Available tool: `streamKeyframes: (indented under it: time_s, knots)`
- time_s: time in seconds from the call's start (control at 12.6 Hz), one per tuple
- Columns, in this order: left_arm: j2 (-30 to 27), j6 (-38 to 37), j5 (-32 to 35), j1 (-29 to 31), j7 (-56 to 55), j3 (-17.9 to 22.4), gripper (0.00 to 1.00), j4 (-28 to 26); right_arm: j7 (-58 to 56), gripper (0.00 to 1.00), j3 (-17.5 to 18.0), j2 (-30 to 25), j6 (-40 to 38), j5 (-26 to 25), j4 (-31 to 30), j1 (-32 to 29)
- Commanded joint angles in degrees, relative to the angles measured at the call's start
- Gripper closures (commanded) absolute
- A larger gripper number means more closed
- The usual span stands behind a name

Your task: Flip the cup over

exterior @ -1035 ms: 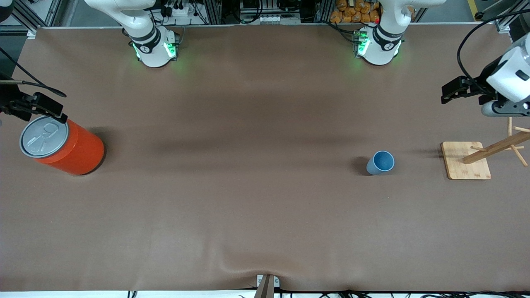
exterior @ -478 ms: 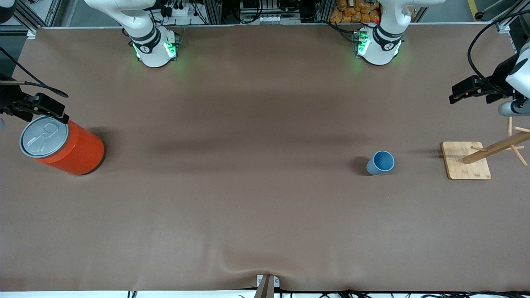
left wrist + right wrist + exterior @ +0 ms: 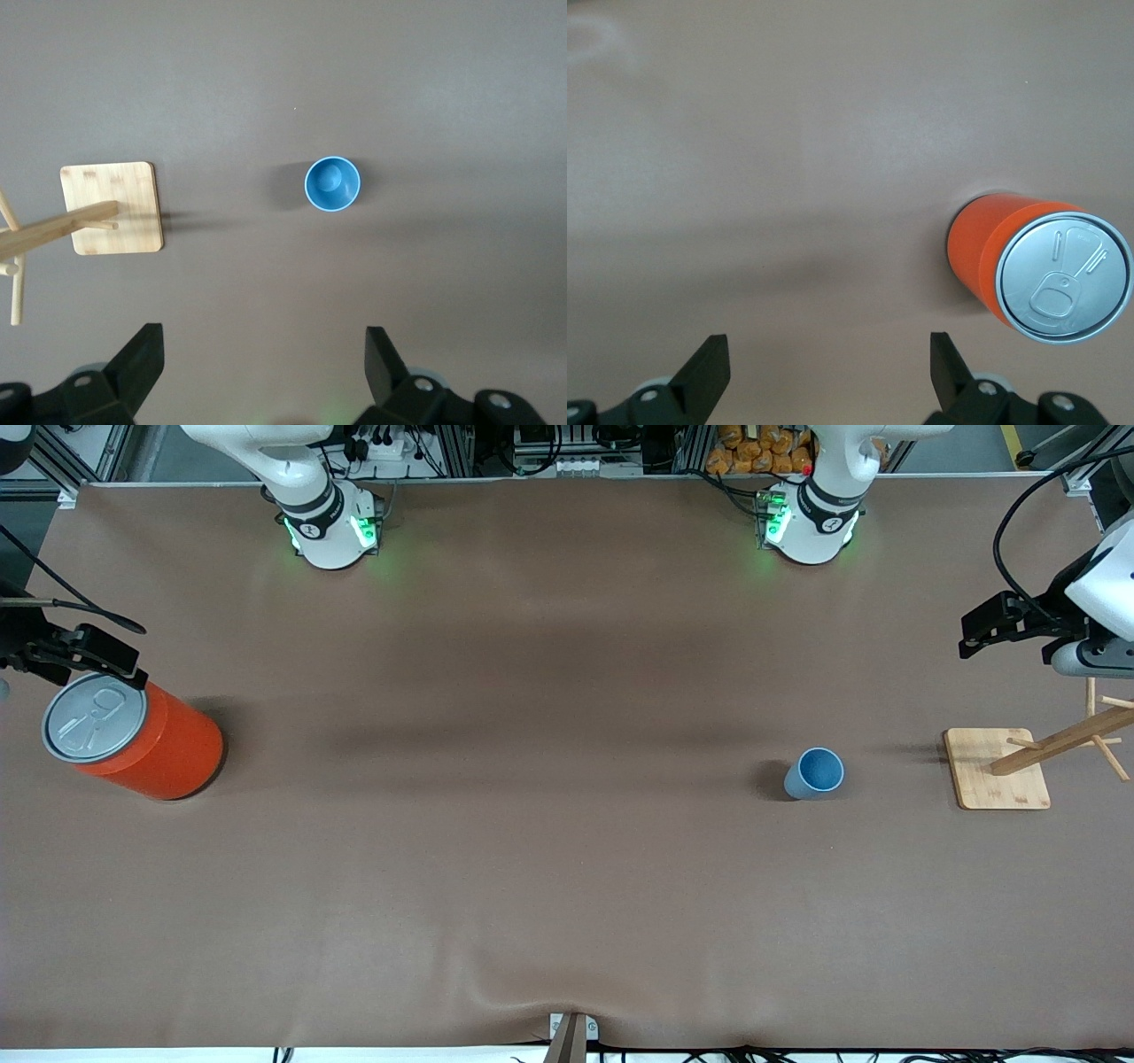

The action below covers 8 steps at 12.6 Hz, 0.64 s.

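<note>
The cup (image 3: 815,772) is a small light-blue tumbler standing upright with its mouth up, on the brown table toward the left arm's end. In the left wrist view the cup (image 3: 332,184) shows its darker blue inside from above. My left gripper (image 3: 264,335) is open and empty, high over the table near the wooden rack and well apart from the cup. Its hand (image 3: 1085,657) shows at the edge of the front view. My right gripper (image 3: 828,341) is open and empty, waiting high over the right arm's end of the table beside the can.
A large orange-red can (image 3: 133,737) with a grey lid stands at the right arm's end and also shows in the right wrist view (image 3: 1041,274). A wooden peg rack on a bamboo base (image 3: 997,769) stands beside the cup at the left arm's end and shows in the left wrist view (image 3: 112,208).
My left arm's hand has drifted a little toward the left arm's end of the table. The cup, the can and the right arm have not moved.
</note>
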Motion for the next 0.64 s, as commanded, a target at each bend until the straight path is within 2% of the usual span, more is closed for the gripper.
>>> streamKeyframes:
  time_s: [0.0,0.56]
  knots:
    - [0.5,-0.3,-0.1,0.0,-2.1,-0.9,0.0,1.3,-0.5,0.0,-0.2,0.1,-0.1,-0.4,0.5,0.2]
    - [0.5,-0.3,-0.1,0.6,-1.7,-0.9,0.0,1.3,-0.4,0.0,-0.2,0.1,-0.1,-0.3,0.5,0.2]
